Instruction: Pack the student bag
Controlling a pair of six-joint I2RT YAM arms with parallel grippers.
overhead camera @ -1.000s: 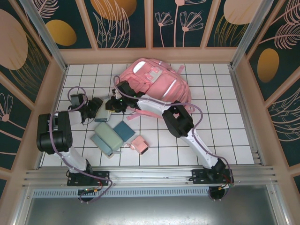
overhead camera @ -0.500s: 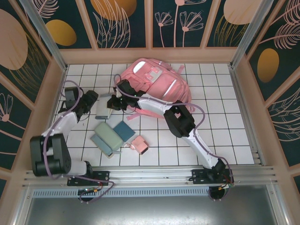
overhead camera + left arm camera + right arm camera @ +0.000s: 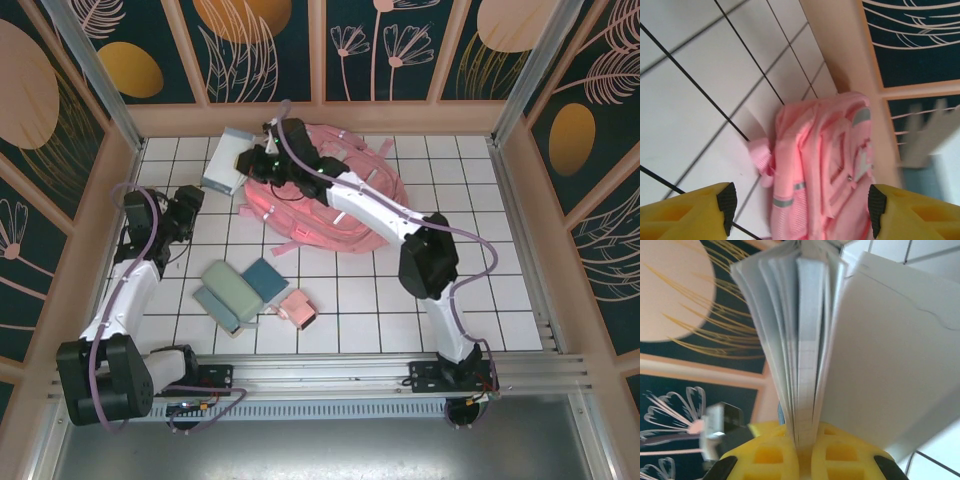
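Holding a grey book [image 3: 224,160] pinched at one edge in my right gripper [image 3: 252,162], its pages fanning loose, I judge it wants levelling before it goes toward the student bag [image 3: 340,205], which lies at upper centre of the overhead frame. My left gripper [image 3: 186,208] stands wide and empty at mid-left. I cannot make out any open zip on the bag, and the right wrist view cuts off the book's far end.

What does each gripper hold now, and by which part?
The right gripper holds a grey book by one edge, its pages fanning away from the jaws. The left gripper is open and holds nothing.
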